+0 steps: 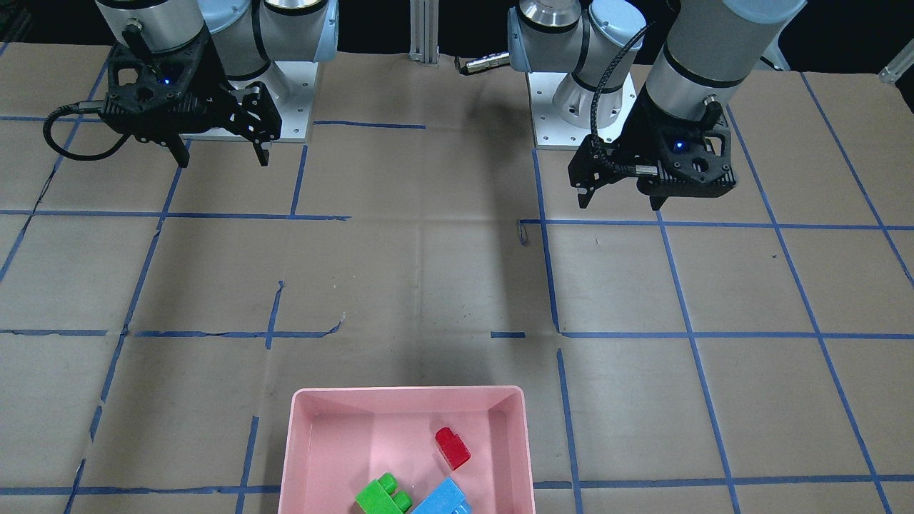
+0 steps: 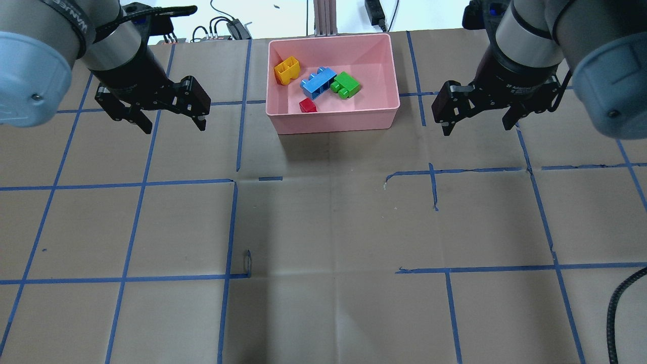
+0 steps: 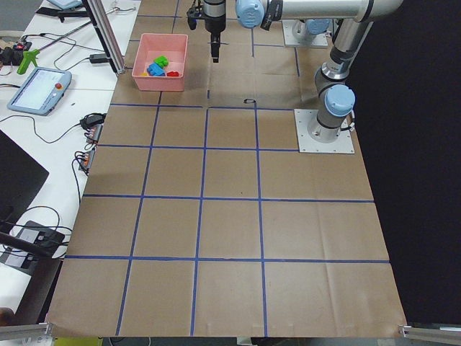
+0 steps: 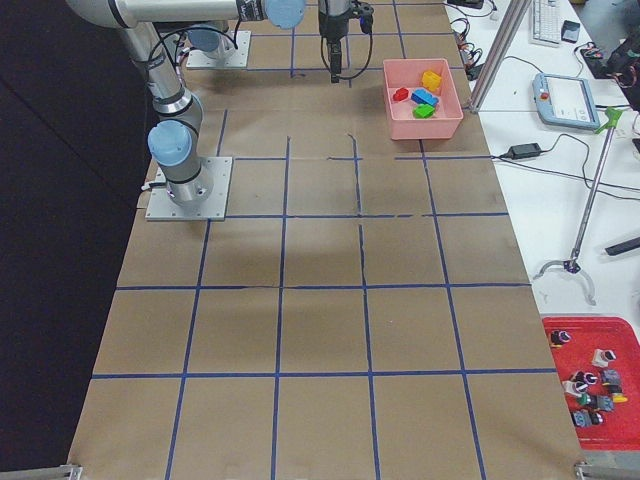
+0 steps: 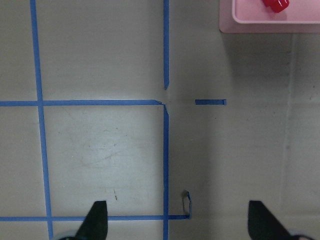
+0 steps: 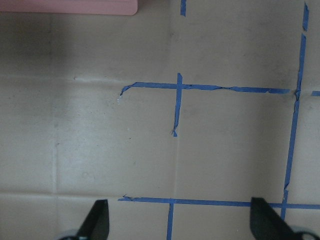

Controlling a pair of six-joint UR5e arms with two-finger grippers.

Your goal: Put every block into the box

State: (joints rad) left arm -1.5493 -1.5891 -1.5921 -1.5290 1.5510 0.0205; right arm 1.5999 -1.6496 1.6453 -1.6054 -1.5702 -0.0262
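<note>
The pink box (image 2: 333, 121) stands at the far middle of the table. In it lie the yellow brick (image 2: 286, 70), the light blue brick (image 2: 317, 82), the green brick (image 2: 345, 85) and the red brick (image 2: 307, 105). In the front-facing view the box (image 1: 321, 442) shows the red (image 1: 453, 447), green (image 1: 383, 495) and blue (image 1: 443, 500) bricks; the yellow one is out of frame. My left gripper (image 2: 174, 121) hovers open and empty left of the box. My right gripper (image 2: 477, 126) hovers open and empty right of it. The left wrist view shows a box corner (image 5: 260, 22) with the red brick (image 5: 276, 4).
The table is covered in brown paper with a blue tape grid (image 2: 232, 182). Cables and a power strip (image 2: 230, 25) lie beyond the far edge. In the side views a teach pendant (image 3: 39, 90) lies on the side bench and a red tray of parts (image 4: 595, 385) stands beside the table.
</note>
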